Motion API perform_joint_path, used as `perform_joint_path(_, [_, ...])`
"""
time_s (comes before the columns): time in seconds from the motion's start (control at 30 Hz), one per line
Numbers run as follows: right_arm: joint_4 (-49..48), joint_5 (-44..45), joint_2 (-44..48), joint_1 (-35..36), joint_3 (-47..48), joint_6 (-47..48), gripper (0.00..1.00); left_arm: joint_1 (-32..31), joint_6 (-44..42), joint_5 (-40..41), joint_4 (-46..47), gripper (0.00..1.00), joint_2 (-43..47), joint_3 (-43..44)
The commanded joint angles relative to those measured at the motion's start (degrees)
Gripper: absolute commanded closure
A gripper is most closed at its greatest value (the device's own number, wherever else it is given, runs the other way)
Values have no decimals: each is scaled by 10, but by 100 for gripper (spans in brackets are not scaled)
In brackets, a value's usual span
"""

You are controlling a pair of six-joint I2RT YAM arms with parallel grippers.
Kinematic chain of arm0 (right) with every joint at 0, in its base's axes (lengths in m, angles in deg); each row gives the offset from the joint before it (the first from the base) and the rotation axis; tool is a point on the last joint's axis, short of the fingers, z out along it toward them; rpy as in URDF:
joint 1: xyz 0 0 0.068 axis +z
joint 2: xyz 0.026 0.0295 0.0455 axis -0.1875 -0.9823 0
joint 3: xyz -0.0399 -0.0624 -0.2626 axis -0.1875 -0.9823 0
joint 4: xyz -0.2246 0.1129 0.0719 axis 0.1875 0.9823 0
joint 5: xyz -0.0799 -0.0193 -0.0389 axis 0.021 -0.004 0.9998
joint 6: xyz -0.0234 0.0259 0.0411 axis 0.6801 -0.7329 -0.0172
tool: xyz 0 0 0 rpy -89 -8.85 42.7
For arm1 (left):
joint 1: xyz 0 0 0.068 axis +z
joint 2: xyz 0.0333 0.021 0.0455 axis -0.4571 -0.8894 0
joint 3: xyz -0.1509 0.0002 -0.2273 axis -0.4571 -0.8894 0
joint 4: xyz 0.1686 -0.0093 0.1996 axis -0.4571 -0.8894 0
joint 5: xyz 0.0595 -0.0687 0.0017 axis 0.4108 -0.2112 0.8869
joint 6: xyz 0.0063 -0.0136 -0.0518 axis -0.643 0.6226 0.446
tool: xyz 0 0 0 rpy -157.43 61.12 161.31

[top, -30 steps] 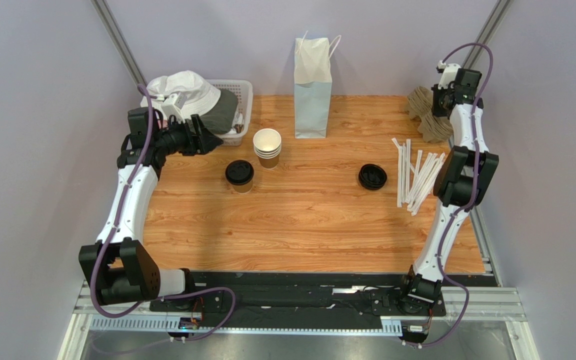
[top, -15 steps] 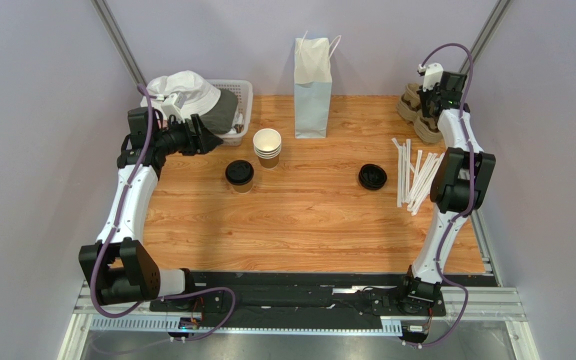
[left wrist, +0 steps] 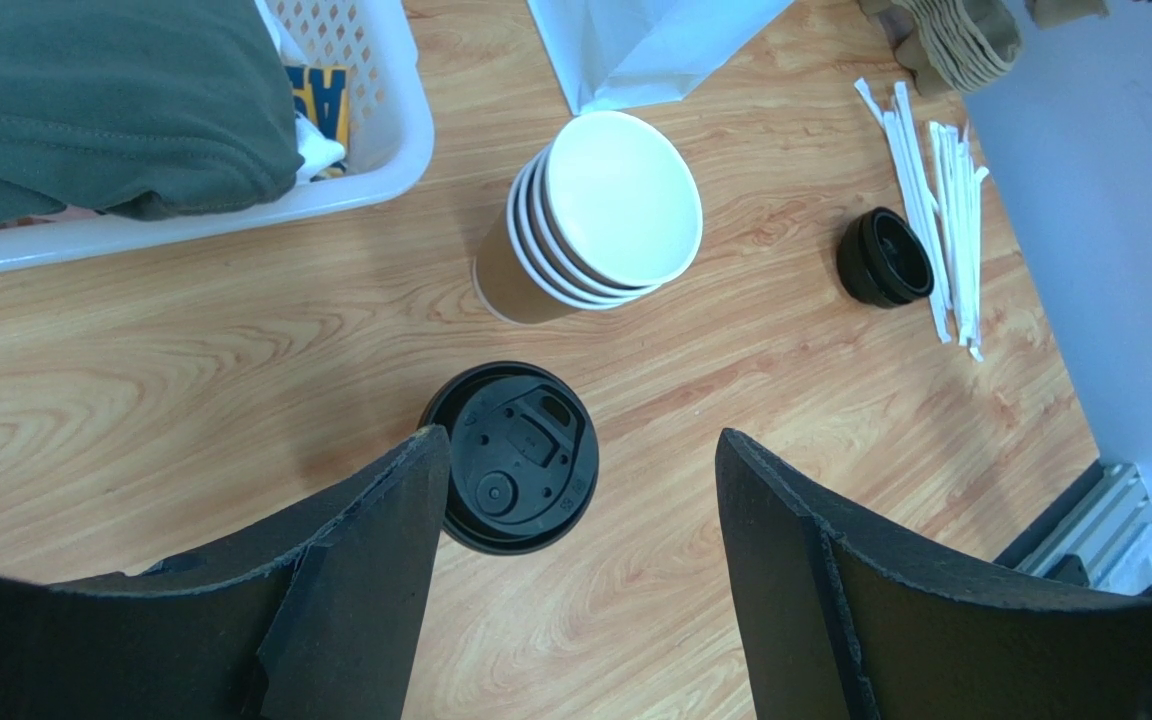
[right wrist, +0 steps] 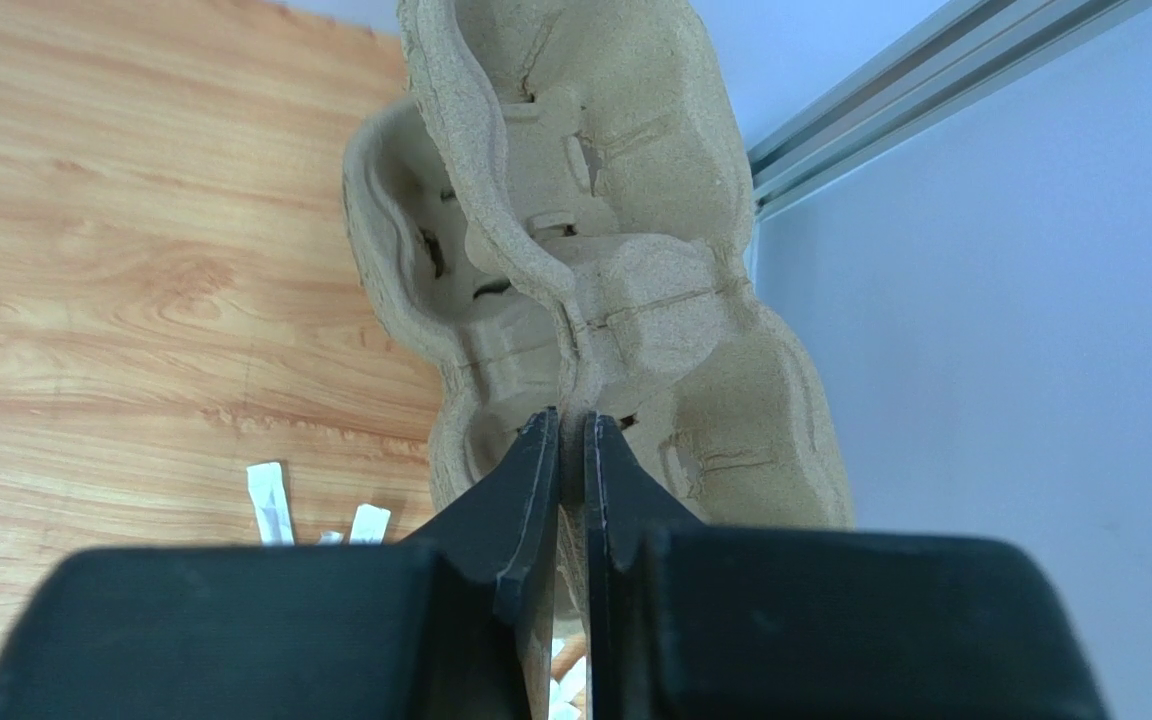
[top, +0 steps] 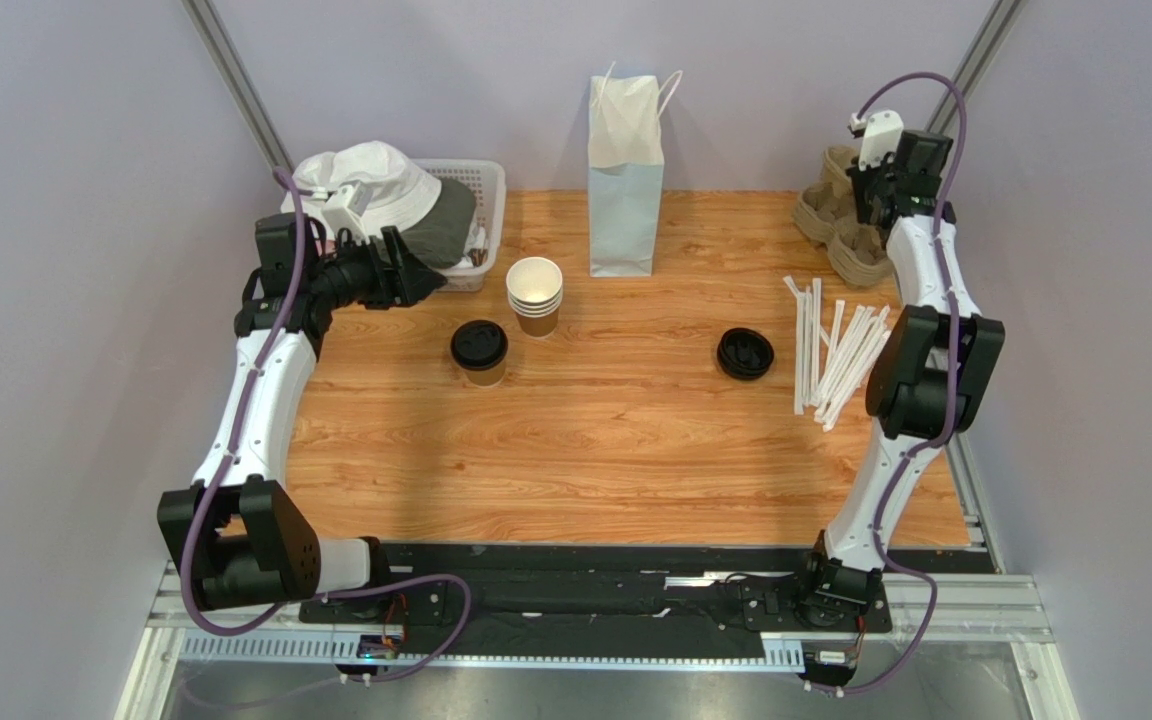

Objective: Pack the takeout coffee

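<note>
The takeout coffee [top: 479, 350], a brown cup under a black lid [left wrist: 515, 458], stands left of centre on the wooden table. My left gripper [top: 414, 278] hovers open beside it; in the left wrist view the lid sits against the inner edge of the left finger, with the gripper [left wrist: 579, 450] otherwise over bare wood. At the far right corner my right gripper [top: 880, 177] is shut on the outer rim of a pulp cup carrier [right wrist: 657, 315], seen from above as a tan carrier [top: 838, 225]. Its closed fingertips [right wrist: 534, 450] pinch that thin rim.
A white paper bag [top: 626, 177] stands upright at the back centre. A stack of lidless cups [top: 534, 293] sits just behind the coffee. A loose black lid [top: 745, 354] and wrapped straws [top: 830, 360] lie on the right. A white basket [top: 485, 203] with hats is at the back left.
The right wrist swung a little left, then back toward the far corner, shifting the carrier with it. The left arm and the coffee have not moved.
</note>
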State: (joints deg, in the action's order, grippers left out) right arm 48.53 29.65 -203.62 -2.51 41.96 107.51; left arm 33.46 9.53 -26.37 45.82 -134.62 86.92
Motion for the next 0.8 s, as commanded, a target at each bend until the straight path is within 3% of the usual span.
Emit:
perform_joint_path(0.0, [-13,-31,87,-1,13,-3,100,-4,-2,-6,30,26,21,10])
perform_joint_path(0.23, [92,-176,207,21,-49,8,100,-13,-75,-54,17,26,41,26])
perform_joint_path(0.43, [133,-243,376,104,-242,76,100,-60,-201,-80,-66,26,64,59])
perform_joint_path(0.57, [155,-276,527,183,-342,117,100,-131,-255,-96,-75,26,81,62])
perform_joint_path(0.67, [171,-312,591,239,-399,110,100,-173,-295,-67,-39,26,109,48])
perform_joint_path(0.77, [188,-346,661,298,-438,106,100,-215,-340,-63,60,26,161,-2])
